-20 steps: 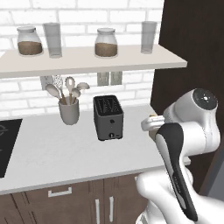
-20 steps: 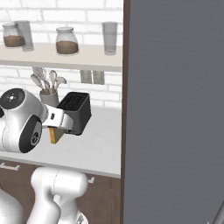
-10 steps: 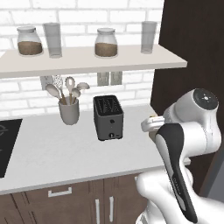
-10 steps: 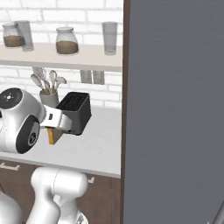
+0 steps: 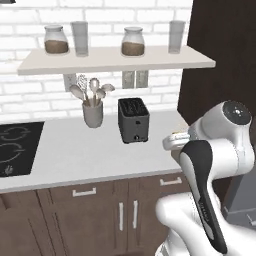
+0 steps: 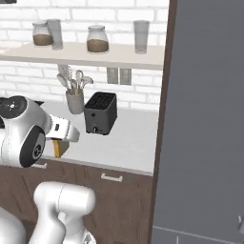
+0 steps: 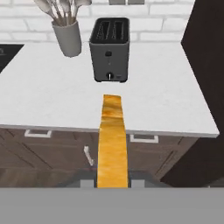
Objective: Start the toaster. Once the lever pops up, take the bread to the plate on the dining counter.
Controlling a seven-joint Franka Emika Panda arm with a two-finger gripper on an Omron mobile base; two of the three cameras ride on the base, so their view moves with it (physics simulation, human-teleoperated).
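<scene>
The base view has shifted since the earlier frames. End effector stays clamped on the bread, held edge-on in front of the toaster, above the surface edge. Judgement: toasting done; carry to the plate not begun.

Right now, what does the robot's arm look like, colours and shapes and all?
The arm is glossy white with rounded, bulbous segments, a black curved band along one link, and a dark grey round joint cap. Another dark disc cap shows in the right base view.

Even, bright rendered light; soft shadows, slight pixel blur.
</scene>
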